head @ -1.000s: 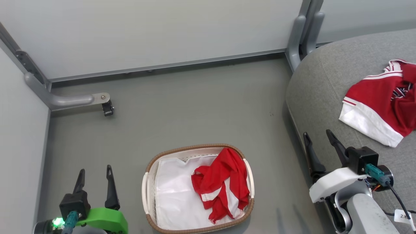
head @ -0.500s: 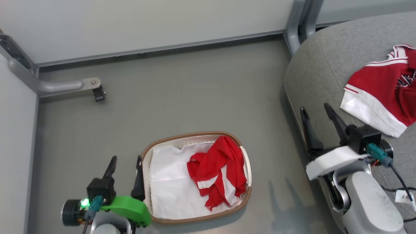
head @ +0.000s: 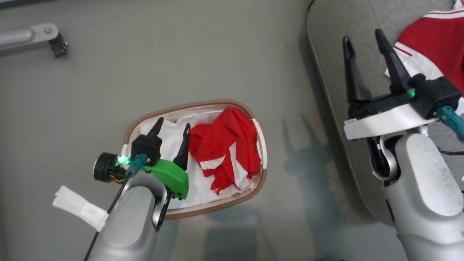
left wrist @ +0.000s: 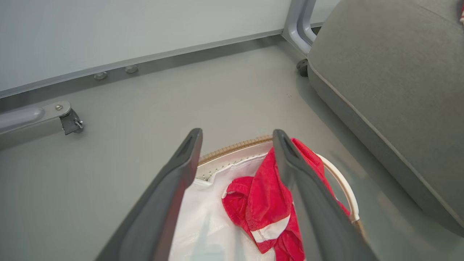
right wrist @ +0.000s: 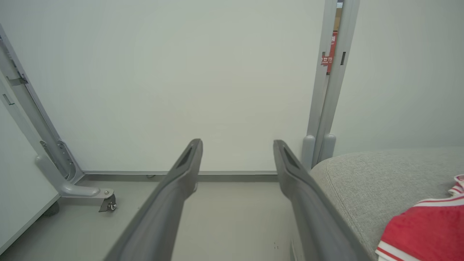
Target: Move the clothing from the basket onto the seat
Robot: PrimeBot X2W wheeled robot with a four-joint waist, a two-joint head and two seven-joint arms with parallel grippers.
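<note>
Your left gripper [head: 172, 127] hangs over the basket [head: 188, 106], fingers spread and empty, with the red clothing [head: 224, 145] bunched just to its right. Your right gripper [head: 362, 36], likewise spread, hovers above the seat [head: 326, 54], a second red garment [head: 435, 43] just right of it.

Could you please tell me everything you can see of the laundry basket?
The basket is oval, with a brown woven rim, white plastic-looking walls and a white side handle. It stands upright on the grey floor, apart from the seat. A white cloth liner covers its inside, and a crumpled red-and-white garment lies in its right half. The left gripper hangs over its left half, jaws open; whether it touches I cannot tell.
</note>
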